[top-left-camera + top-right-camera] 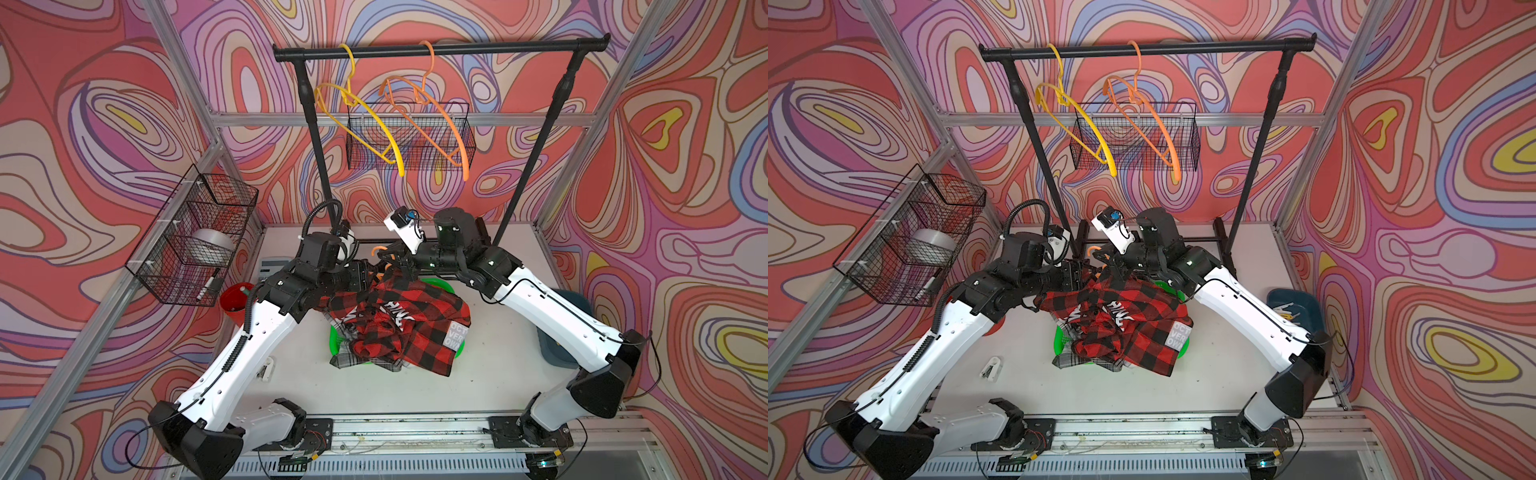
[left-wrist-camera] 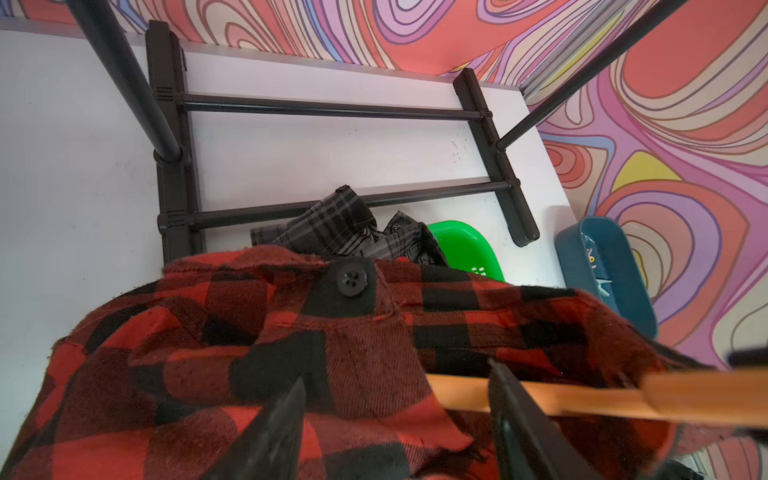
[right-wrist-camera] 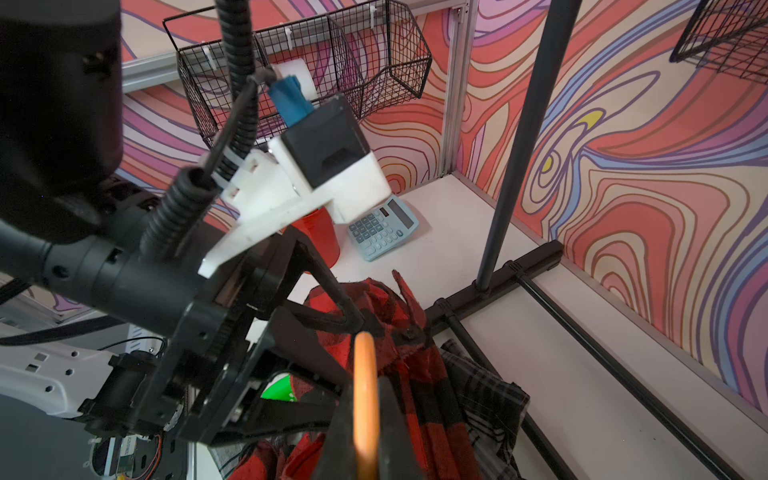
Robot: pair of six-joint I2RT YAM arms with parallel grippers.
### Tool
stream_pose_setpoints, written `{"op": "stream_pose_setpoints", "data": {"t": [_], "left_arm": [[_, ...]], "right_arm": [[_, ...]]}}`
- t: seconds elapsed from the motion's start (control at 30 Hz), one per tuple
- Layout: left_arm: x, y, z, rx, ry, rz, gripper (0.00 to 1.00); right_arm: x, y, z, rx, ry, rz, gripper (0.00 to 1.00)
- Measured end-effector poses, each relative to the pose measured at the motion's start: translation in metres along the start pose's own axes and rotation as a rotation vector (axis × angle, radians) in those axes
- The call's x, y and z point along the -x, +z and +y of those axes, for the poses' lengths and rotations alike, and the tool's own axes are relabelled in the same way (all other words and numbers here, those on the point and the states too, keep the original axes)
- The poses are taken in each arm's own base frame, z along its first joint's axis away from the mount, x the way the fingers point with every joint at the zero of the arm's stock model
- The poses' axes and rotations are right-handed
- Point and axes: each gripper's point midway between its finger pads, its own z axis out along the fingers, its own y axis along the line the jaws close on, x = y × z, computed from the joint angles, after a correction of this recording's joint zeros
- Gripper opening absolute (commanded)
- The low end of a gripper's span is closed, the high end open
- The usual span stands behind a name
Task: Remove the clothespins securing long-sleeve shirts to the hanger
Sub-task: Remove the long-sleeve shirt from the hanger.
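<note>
In both top views the red-black shirt [image 1: 415, 320] lies heaped over the green basket [image 1: 336, 337] in the middle of the tabletop [image 1: 490, 365], with the grey plaid shirt [image 1: 344, 360] under it. In a top view the clothespins [image 1: 1286, 313] lie in the blue tray [image 1: 1306, 300] at the tabletop's right edge.

From the left wrist, my left gripper [image 2: 395, 374] has its jaws apart over the red-black shirt, clamping nothing. The orange hanger [image 2: 582, 401] crosses behind one finger.

From the right wrist, my right gripper [image 3: 365, 384] is closed tight on the orange hanger, above the red-black shirt.
</note>
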Motion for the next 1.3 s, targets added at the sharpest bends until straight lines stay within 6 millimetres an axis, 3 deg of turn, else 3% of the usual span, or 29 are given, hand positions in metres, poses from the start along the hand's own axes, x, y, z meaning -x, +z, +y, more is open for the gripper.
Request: {"op": "stream_pose_setpoints", "data": {"t": [0.4,0.63,0.73,0.97,1.3], "left_arm": [[-0.002,0.010,0.009,0.054,0.002,0.009,0.47],[-0.007,0.013,0.005,0.051,0.020,0.027,0.19],[-0.008,0.013,0.006,0.056,0.020,0.030,0.00],[-0.006,0.014,0.013,0.096,0.044,0.018,0.00],[-0.016,0.020,0.041,0.193,0.053,0.032,0.00]], "right_arm": [[-0.003,0.001,0.006,0.014,0.000,0.013,0.00],[-0.008,0.005,0.005,0.015,0.006,0.030,0.00],[-0.008,0.005,0.005,0.015,0.006,0.031,0.00],[-0.007,0.005,0.005,0.014,-0.001,0.028,0.00],[-0.011,0.003,0.004,0.000,0.000,0.036,0.00]]}}
